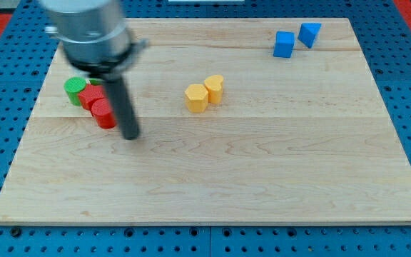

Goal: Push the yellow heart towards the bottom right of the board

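Two yellow blocks sit side by side left of the board's middle. The one on the view's right, lobed in outline, looks like the yellow heart (214,88). The other is a yellow hexagon-like block (196,98) touching it on the left. My tip (130,135) rests on the board well to the view's left of the heart and lower. It stands just right of a red block (103,113) and does not touch either yellow block.
A second red block (90,96) and a green block (73,91) cluster at the view's left, partly hidden by the arm. Two blue blocks (284,44) (309,33) sit near the top right. The wooden board (262,178) lies on a blue pegboard.
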`<state>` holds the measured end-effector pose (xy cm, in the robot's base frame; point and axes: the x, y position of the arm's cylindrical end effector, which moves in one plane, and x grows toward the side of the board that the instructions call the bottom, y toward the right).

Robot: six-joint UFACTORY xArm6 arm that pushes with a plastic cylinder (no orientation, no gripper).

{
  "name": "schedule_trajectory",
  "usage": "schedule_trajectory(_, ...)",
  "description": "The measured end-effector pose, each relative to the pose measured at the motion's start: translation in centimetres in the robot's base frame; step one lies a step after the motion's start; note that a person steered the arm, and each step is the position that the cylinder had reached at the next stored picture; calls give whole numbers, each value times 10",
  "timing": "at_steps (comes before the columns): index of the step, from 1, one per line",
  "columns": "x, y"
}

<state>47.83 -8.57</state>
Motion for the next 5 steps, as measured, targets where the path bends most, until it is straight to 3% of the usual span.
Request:
schedule_trajectory(3,-100,38)
schedule_trajectory(4,-110,60)
schedule_trajectory(5,-95,146)
